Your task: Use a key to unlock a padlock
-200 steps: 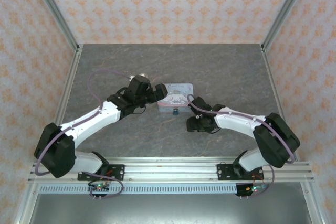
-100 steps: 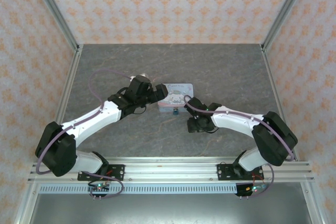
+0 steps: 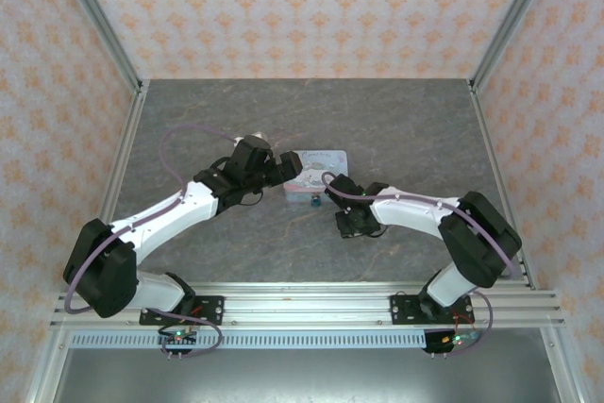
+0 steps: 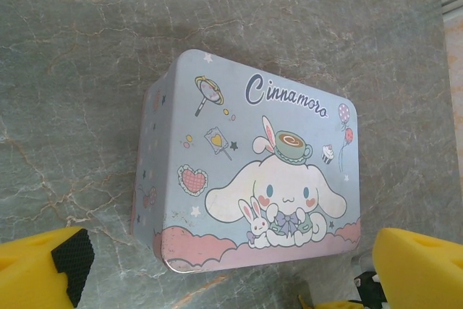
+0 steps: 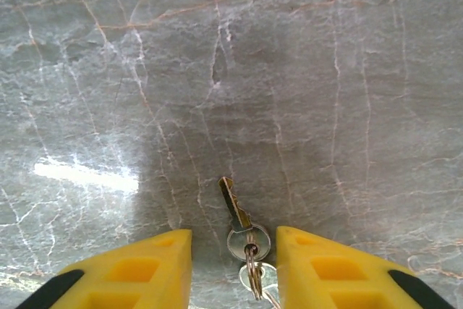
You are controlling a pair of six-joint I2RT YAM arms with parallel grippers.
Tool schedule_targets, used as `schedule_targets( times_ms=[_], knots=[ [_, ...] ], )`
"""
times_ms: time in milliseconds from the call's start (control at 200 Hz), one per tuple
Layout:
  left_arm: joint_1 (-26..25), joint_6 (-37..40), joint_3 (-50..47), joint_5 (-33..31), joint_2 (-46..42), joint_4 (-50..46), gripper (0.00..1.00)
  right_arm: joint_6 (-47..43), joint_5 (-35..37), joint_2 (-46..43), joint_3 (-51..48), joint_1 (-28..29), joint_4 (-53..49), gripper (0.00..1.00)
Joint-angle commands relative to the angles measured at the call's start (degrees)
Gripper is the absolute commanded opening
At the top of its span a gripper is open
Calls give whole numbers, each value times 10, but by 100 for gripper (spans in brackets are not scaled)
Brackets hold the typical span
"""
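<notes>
Overhead, the padlock [image 3: 315, 200] sat at the near face of the tin [image 4: 246, 164], with the left gripper [image 3: 286, 169] at the tin's left end. Its jaws stood wide open and empty, the tin just ahead of them. The key [image 5: 234, 202] lay flat on the table [image 5: 325, 70], blade pointing away, its head and ring [image 5: 253, 278] between the parted, empty jaws of the right gripper [image 5: 233, 255]. Risk: closing on a flat key could pinch the ring instead, or skid the key sideways, leaving it skewed for the keyhole.
</notes>
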Motion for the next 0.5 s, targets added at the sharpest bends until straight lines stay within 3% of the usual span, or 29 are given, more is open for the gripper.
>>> schedule_targets(
  times_ms=[0,225,495],
  knots=[
    [0,3,0,-1,-1,5,100,0,33,12,-12,-3,-10,32],
    [-1,1,1,1,3,8,100,11,26,-5,-29,-3,-6,26],
    [-1,-4,1,-5,-1,1,100,18,17,-8,-35,-4,5,0]
  ],
)
